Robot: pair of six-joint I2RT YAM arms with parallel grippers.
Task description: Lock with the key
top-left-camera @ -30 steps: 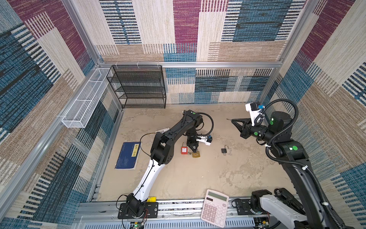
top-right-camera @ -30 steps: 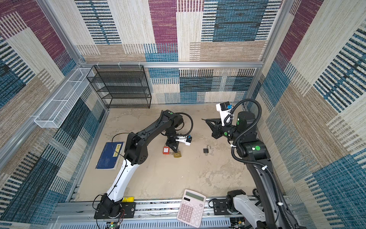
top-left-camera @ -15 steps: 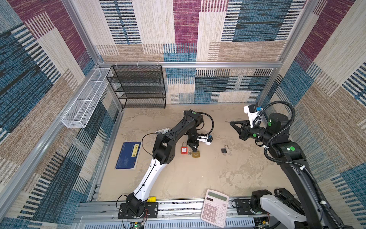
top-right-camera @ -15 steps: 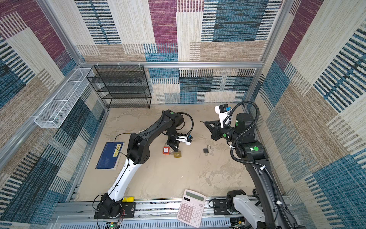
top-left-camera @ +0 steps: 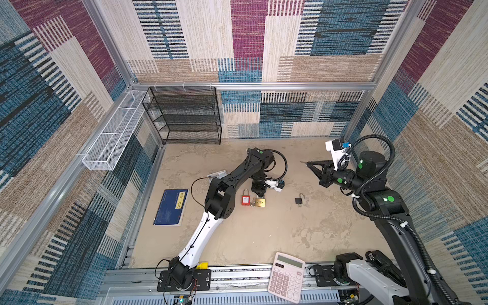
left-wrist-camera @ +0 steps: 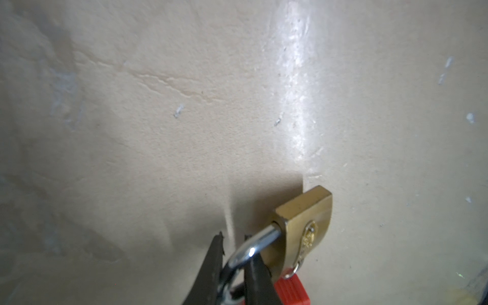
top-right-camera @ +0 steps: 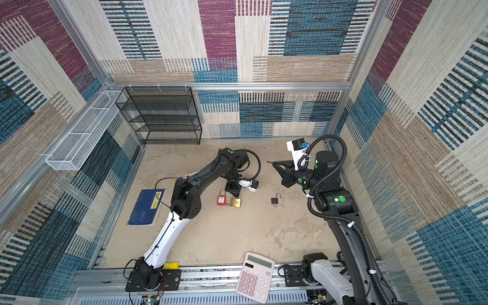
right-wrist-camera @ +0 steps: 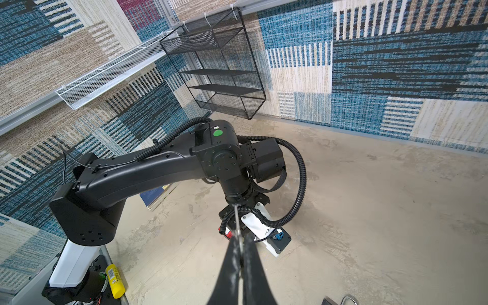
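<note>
Brass padlock on the worktop
Left gripper sits around its shackle; I cannot tell if it squeezes. Right gripper, well away from the padlock, pinches the key tight.

Brass padlock tilted on table, beside red padlock; thin key aloft.

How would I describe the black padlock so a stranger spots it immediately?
Find the sandy table. The red padlock and brass padlock lie together at the left gripper; the black padlock sits alone to their right in both top views. It is smallest, its shackle open.
</note>
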